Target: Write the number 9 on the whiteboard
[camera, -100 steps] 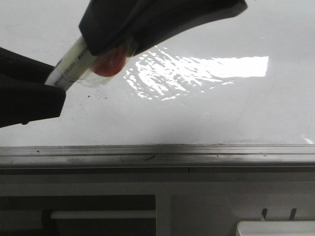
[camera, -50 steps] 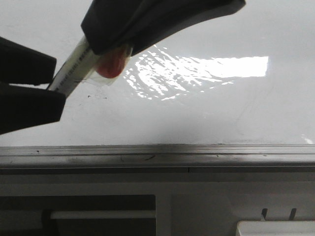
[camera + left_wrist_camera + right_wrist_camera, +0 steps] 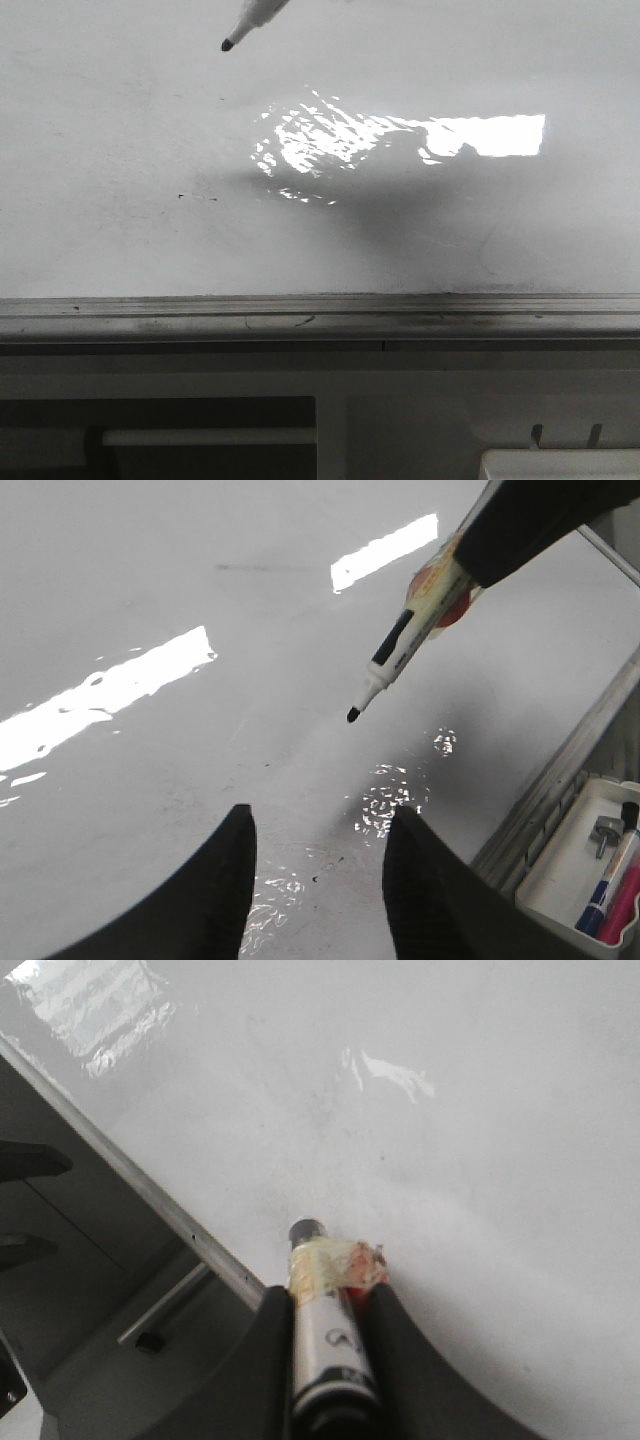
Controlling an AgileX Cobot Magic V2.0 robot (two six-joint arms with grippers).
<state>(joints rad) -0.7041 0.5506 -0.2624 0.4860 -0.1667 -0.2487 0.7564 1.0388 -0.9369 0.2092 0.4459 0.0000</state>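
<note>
The whiteboard [image 3: 450,230] is glossy white with a glare patch, and its grey ledge [image 3: 400,312] runs along the lower edge. No number 9 shows on it. My right gripper [image 3: 325,1295] is shut on a taped white marker [image 3: 322,1335]. Only the marker's bare black tip [image 3: 226,44] reaches into the front view at the top. In the left wrist view the marker [image 3: 400,652] points down at the board [image 3: 180,590], its tip a little off the surface, held by the right gripper [image 3: 480,550]. My left gripper [image 3: 320,822] is open and empty, held back from the board.
A white tray [image 3: 552,865] with blue and pink markers sits below the ledge at the right; its corner shows in the front view [image 3: 560,465]. Grey furniture with a pale bar handle [image 3: 210,437] lies below. Small dark specks [image 3: 180,196] mark the board.
The left gripper opened off the marker's end and both arms left the front view. The marker rose, and only its bare tip now shows at the top.
</note>
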